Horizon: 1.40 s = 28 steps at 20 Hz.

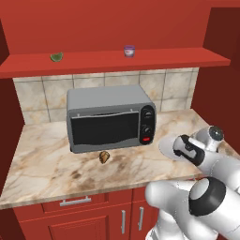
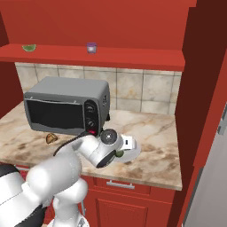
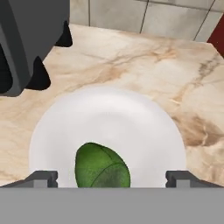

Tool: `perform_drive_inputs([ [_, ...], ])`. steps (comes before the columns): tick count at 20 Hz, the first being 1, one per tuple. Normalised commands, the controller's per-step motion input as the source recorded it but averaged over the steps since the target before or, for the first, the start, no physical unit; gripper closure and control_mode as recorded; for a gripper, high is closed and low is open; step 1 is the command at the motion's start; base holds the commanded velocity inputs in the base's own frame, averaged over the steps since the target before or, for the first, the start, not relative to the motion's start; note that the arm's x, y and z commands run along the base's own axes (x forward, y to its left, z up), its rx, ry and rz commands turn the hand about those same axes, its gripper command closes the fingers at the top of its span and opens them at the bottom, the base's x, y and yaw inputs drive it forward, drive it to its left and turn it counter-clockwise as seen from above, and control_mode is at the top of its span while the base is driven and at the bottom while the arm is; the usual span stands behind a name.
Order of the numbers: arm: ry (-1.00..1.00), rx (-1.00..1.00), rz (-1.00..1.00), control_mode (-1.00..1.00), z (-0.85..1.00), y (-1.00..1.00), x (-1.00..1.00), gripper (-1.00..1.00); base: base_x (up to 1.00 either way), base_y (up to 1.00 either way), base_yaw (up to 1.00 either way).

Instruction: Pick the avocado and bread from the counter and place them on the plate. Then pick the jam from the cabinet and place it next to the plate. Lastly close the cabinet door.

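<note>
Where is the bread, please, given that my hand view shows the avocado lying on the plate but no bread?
Observer: The bread lies on the counter, just in front of the toaster oven and to the left of the plate.
Operator: Thank you. Is the jam down on the counter?
Observer: No, the jam stands upright on the cabinet shelf, above the toaster oven.
Operator: Is anything else on that shelf?
Observer: Yes, a pale green wedge sits farther left on it, well apart from the jam.
</note>
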Motion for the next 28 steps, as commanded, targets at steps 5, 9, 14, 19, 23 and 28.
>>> perform_drive_inputs([
  [5, -0.17, -0.03, 0.00, -1.00, 0.52, 0.20, -0.55, -1.00, 0.00, 0.00, 0.00],
  [9, -0.06, -0.09, 0.00, -1.00, 0.72, 0.38, -0.53, -1.00, 0.00, 0.00, 0.00],
  [14, 0.00, -0.10, 0.00, -1.00, 0.63, 0.51, -0.42, -1.00, 0.00, 0.00, 0.00],
  [19, 0.00, -0.04, 0.00, -1.00, 0.40, 0.48, -0.44, -1.00, 0.00, 0.00, 0.00],
  [23, 0.00, 0.00, -0.01, -1.00, 0.25, 0.36, -0.51, -1.00, 0.00, 0.00, 0.00],
  [28, 0.00, 0.00, 0.00, -1.00, 0.11, 0.36, -0.64, -1.00, 0.00, 0.00, 0.00],
])
